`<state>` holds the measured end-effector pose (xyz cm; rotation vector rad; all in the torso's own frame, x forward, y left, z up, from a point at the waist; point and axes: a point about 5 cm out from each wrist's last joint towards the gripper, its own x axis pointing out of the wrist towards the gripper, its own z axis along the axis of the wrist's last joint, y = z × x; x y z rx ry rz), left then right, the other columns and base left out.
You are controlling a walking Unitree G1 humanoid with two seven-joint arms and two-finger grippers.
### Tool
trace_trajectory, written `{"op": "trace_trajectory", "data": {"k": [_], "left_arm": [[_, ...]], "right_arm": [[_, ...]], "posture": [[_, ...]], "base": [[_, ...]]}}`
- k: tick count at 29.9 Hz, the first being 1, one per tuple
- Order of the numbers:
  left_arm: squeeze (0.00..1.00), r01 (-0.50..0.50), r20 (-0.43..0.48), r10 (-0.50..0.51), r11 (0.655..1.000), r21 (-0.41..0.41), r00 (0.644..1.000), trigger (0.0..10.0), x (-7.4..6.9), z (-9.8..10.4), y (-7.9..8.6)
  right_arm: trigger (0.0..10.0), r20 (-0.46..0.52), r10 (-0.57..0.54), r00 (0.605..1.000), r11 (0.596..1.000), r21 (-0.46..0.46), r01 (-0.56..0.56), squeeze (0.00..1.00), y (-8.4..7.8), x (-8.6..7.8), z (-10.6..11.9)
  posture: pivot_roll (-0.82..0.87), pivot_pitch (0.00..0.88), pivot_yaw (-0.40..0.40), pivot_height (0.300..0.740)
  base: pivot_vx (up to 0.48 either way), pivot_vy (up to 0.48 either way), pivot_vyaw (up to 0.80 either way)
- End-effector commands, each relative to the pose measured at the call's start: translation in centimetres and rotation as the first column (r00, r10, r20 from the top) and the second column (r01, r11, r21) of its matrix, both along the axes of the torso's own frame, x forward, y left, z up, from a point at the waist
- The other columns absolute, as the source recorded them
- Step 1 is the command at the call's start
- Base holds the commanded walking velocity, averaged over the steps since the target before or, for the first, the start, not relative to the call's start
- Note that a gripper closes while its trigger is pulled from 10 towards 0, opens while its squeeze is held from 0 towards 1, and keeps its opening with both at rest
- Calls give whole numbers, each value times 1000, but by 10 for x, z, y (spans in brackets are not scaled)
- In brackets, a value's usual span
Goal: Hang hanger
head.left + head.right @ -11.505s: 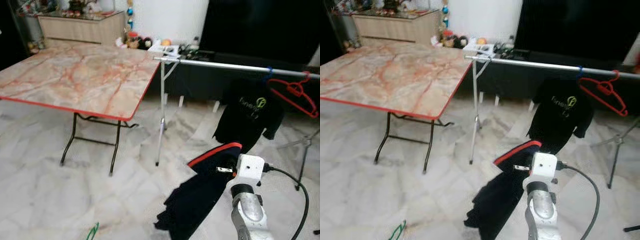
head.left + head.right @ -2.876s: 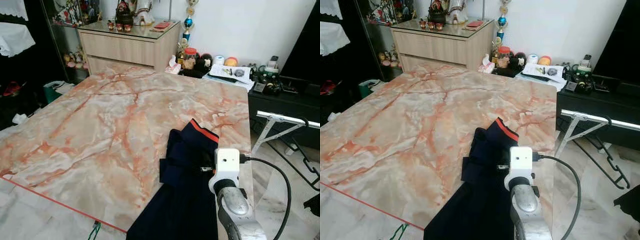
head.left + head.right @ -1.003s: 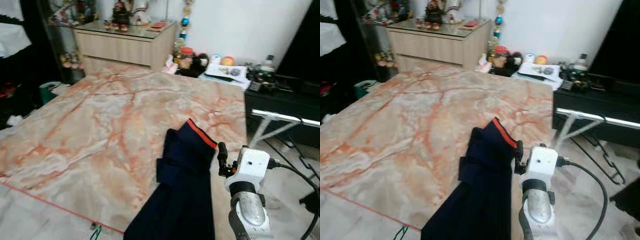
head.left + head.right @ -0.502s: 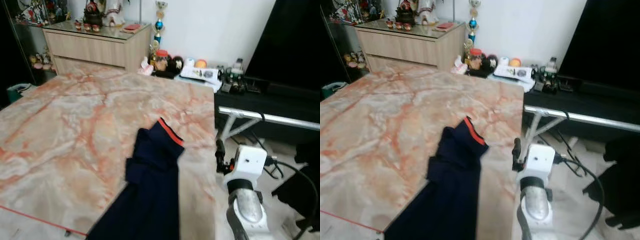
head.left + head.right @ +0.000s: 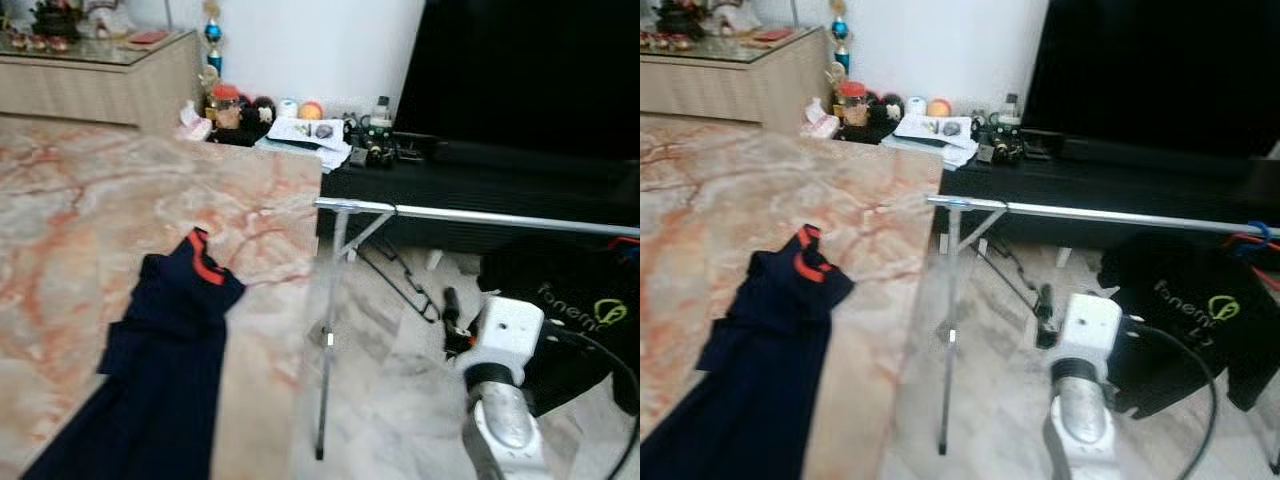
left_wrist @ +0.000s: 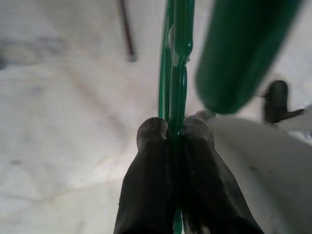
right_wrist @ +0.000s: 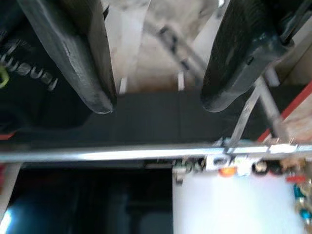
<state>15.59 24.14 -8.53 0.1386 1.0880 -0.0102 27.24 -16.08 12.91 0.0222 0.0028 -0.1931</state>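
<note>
Left gripper [image 6: 173, 129] is pinched tight on the green wire hanger [image 6: 175, 73] down low over the floor. Right gripper [image 7: 156, 102] sits at 5 o'clock with its fingers spread wide, empty. Navy shirt [image 5: 160, 370] lies on the marble table [image 5: 70, 220] at 9 o'clock; the metal clothes rail [image 5: 480, 215] with a black T-shirt [image 5: 1190, 310] runs out toward 2 o'clock.

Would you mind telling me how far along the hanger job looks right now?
Done: the navy shirt lies on the marble table, released. In hand: the left gripper is shut on the green hanger; the right gripper is open, facing the rail. Left: hooking the hanger onto that rail.
</note>
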Motion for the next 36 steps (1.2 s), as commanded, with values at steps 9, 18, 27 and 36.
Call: {"op": "trace_trajectory", "data": {"k": [9, 18, 27, 36], "left_arm": [[0, 0, -33, 1, 1000, 24, 999, 10000, -9, -1, 10], [0, 8, -32, -7, 1000, 28, 999, 10000, -8, 0, 12], [0, 6, -33, -5, 1000, 29, 999, 10000, -8, 0, 12], [0, -20, -11, 20, 998, 54, 1000, 10000, -7, 1, 13]], "right_arm": [[10000, 2, 3, 1000, 1000, 26, -3, 0, 6, 3, 0], [10000, -9, -19, 1000, 999, 40, 19, 0, 3, 3, -4], [10000, -31, -46, 998, 998, 32, 47, 0, -3, 8, -9], [10000, -56, -63, 996, 998, 19, 64, 0, -7, 12, -14]], "posture": [[106, 0, -37, 740], [102, 0, -27, 740], [95, 0, -23, 740], [95, 0, -19, 740]], "base": [[0, -397, 0], [0, -398, 0], [0, -401, 0], [0, -178, 0]]}}
